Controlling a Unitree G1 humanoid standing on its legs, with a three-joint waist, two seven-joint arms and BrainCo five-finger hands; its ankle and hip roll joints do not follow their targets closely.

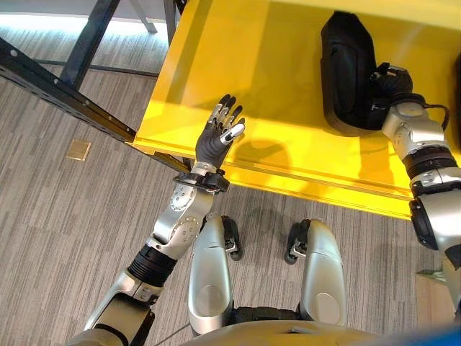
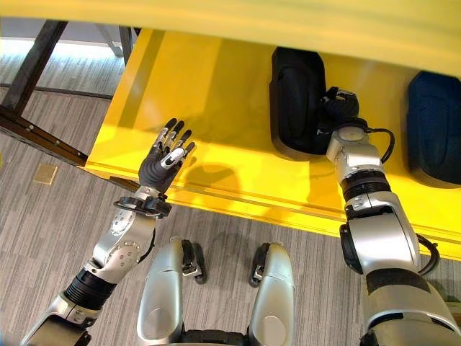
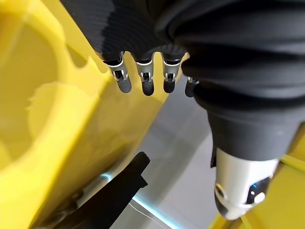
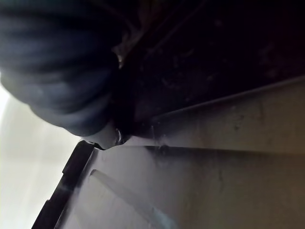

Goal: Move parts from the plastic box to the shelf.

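Right hand (image 2: pixel 338 104) sets a black part (image 2: pixel 294 101) on the yellow shelf (image 2: pixel 216 94), grip hidden; left hand (image 2: pixel 164 164) spread, empty; release seems next.

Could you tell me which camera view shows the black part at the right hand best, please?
The right eye view: the black part lies whole on the yellow shelf. The left eye view shows it similarly; the right wrist view shows a dark close-up.

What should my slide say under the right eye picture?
Right hand at a black part on the yellow shelf; left hand open.

left robot hand (image 1: pixel 218 137): raised, fingers straight | right robot hand (image 2: pixel 338 104): extended forward, fingers hidden
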